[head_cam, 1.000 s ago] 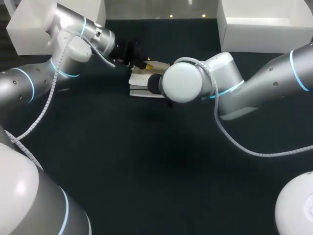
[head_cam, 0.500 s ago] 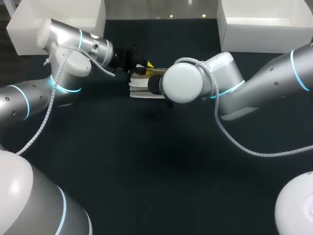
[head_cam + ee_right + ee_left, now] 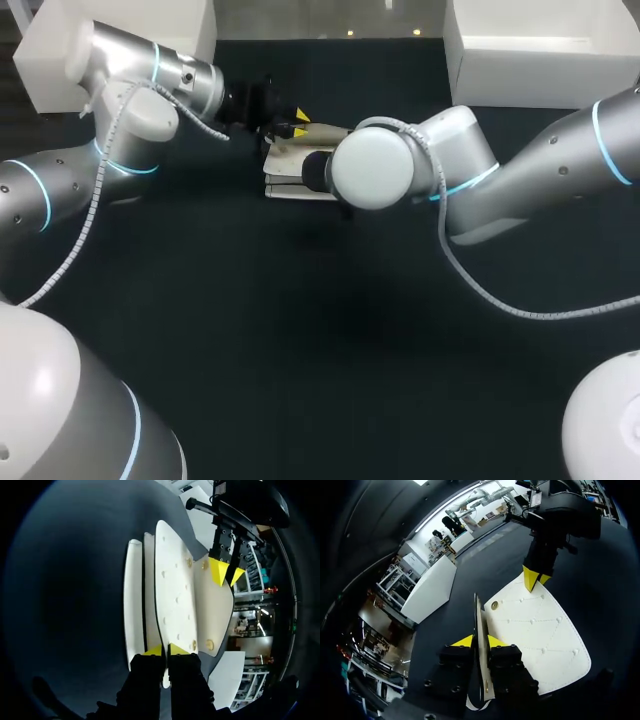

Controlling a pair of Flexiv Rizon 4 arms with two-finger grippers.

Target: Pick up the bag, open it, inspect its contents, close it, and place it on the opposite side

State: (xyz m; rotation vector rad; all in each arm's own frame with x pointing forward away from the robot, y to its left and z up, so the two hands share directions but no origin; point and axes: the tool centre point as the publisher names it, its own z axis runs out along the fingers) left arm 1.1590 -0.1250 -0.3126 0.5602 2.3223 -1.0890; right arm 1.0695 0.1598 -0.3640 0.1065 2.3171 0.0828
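Left gripper [image 3: 479, 641] is closing on a thin flap edge of the white bag [image 3: 535, 635]. The bag sits on the dark desk [image 3: 300, 330] toward the back, right between both arms. Right gripper [image 3: 165, 650] is clamped on a panel edge from the opposite end.

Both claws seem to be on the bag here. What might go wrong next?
The left claw is closing on only a thin flap edge of the bag; it may slip out when pulled. The right claw grips another edge, so uneven pulling might twist the bag or drag it across the table.
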